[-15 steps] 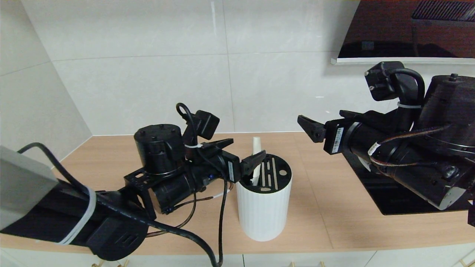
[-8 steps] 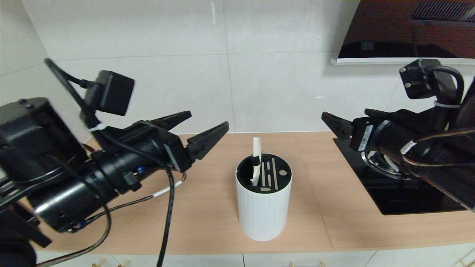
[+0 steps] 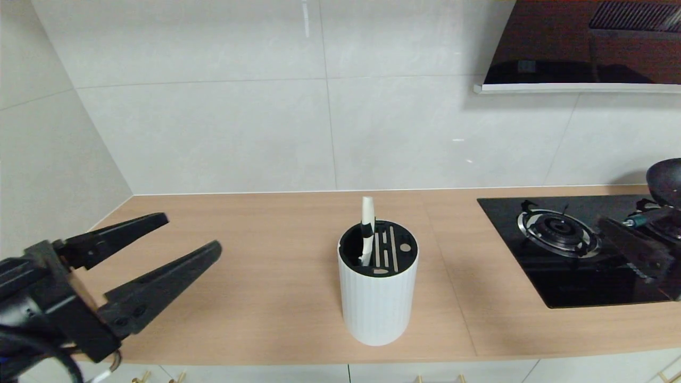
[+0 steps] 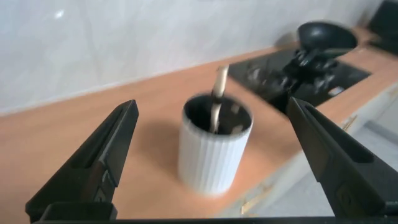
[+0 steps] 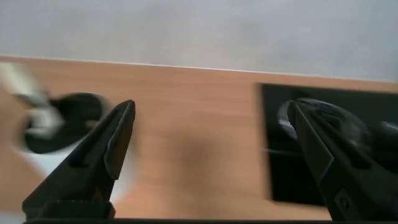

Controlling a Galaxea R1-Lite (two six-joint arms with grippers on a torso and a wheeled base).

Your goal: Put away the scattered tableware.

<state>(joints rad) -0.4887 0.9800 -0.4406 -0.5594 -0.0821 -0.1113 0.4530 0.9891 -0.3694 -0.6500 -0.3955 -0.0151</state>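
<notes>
Well, the white ribbed holder (image 3: 378, 306) stands on the wooden counter (image 3: 266, 298) close to its front edge, between the counter's left end and the black hob (image 3: 558, 282) set into its right part, nearer the hob. The holder's black top has several narrow slots and one wider opening on its left side. In that opening a single utensil (image 3: 367, 221) stands nearly upright, its white handle (with a dark band low down) rising above the rim. What kind of utensil it is cannot be told, since its working end is hidden inside.

The left claw (image 3: 189, 233) hangs over the counter's front left corner, well apart from the holder, with its two black fingers spread wide and nothing between them. Its tips point toward the holder, and the left wrist view frames the holder and utensil between those fingers.

The right claw (image 5: 210, 104) is also spread wide and carries nothing. In the head view one of its dark fingers (image 3: 633, 250) shows over the hob near the counter's right end. From the right wrist view, bare counter lies between its fingers, with the holder to one side and the hob to the other.

On the hob sits a round burner (image 3: 556, 230), and a dark pan (image 3: 665, 181) rests farther right. A pale tiled wall (image 3: 239, 133) backs the counter, and a dark hood (image 3: 585, 48) hangs above the hob.
</notes>
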